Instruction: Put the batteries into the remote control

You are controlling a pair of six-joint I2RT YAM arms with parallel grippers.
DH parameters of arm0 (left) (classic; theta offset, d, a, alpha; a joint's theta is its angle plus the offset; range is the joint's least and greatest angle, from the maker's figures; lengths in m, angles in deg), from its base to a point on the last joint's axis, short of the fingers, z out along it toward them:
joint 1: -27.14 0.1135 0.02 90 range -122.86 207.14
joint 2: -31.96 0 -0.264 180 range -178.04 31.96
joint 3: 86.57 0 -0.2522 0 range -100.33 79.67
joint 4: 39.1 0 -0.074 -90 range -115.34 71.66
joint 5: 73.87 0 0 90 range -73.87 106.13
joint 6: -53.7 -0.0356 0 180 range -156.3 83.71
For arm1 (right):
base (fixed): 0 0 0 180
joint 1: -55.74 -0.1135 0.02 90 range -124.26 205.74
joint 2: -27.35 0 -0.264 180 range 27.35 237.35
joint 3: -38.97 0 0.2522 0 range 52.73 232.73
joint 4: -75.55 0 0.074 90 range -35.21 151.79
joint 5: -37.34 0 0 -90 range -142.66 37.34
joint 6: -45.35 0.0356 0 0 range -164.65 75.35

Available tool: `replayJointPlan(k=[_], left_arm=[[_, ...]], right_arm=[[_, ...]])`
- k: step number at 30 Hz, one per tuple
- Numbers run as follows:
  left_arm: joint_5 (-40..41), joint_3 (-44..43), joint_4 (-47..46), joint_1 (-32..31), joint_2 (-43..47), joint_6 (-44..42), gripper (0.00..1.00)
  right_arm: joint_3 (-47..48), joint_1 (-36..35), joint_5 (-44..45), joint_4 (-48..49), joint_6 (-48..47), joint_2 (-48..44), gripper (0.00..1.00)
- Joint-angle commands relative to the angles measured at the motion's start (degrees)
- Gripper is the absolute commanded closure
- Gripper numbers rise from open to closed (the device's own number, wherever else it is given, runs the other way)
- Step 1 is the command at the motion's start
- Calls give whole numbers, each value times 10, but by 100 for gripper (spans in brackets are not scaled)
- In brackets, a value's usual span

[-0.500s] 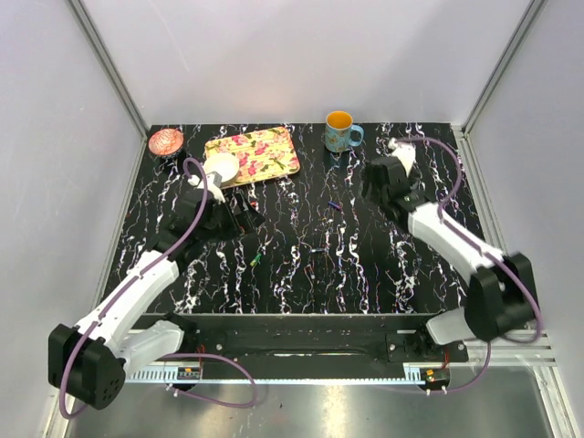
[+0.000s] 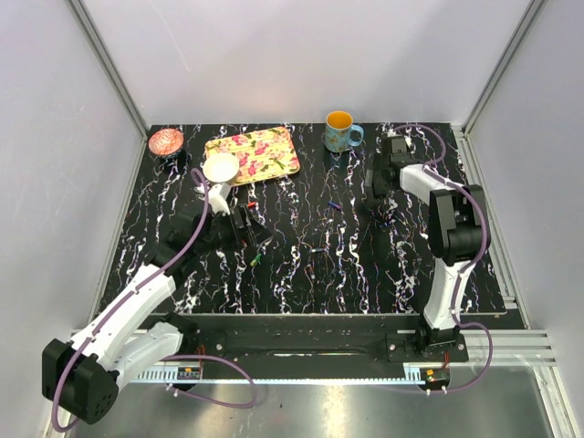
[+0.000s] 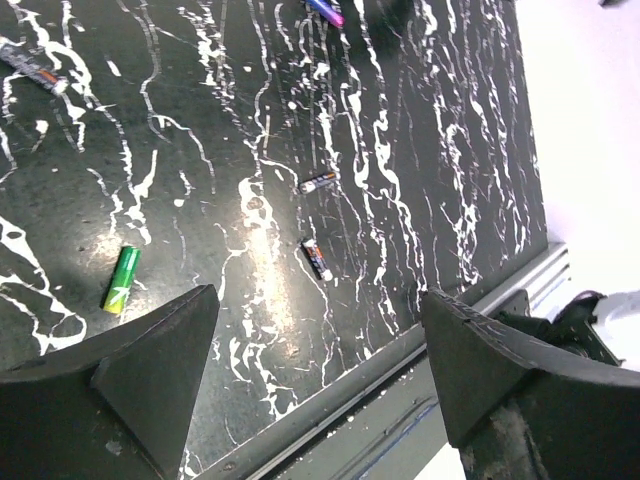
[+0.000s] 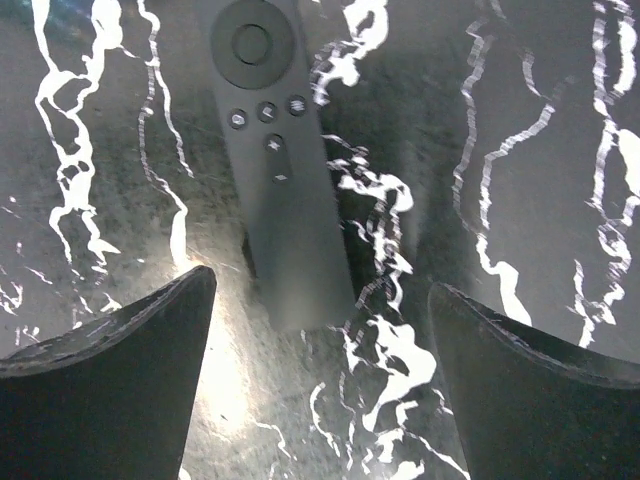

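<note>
On the black marbled table (image 2: 301, 292), the remote control (image 4: 272, 180) lay buttons-up at upper centre of the right wrist view. Its long axis pointed away from the right gripper (image 4: 318, 290), which was nearest, wide open and empty. The left gripper (image 3: 318, 298), open and empty, faced the batteries (image 3: 121, 279).

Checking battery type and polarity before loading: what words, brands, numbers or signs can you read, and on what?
Nothing legible.
On the remote control: button icons only, blurred, no words.
On the green battery: label marks too small to read.
On the dark battery: print blurred.
</note>
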Motion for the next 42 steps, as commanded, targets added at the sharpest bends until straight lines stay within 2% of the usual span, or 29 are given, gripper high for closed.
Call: replayJointPlan(k=[1, 6, 10, 22, 28, 31, 32, 35, 36, 40, 42], left_arm=[[-51, -7, -51, -12, 17, -20, 14], [-57, -4, -59, -14, 21, -16, 13], [-49, 1, -61, -14, 23, -14, 13], [-48, 6, -67, -14, 20, -12, 13], [-47, 7, -68, -14, 21, -11, 14], [-47, 7, -68, -15, 23, -9, 14], [-46, 8, -69, -14, 24, -9, 14], [-43, 9, -68, -14, 29, -7, 14], [-42, 8, -67, -15, 31, -7, 14], [-19, 2, -56, -15, 38, -5, 14], [-6, -2, -47, -14, 43, -5, 14]], right_arm=[[66, -2, -43, -1, -31, 30, 3], [139, 1, -48, -52, -47, 85, 2], [180, 8, -51, -100, -54, 114, 6], [216, 27, -86, -139, -62, 148, 31], [214, 27, -94, -147, -59, 149, 38], [213, 27, -91, -162, -53, 153, 46], [213, 27, -88, -168, -50, 154, 55], [194, 27, -72, -175, -37, 140, 72], [186, 28, -59, -176, -32, 131, 83], [85, 21, -37, -105, 39, 34, 96], [63, 0, -27, -102, 64, -32, 100]])
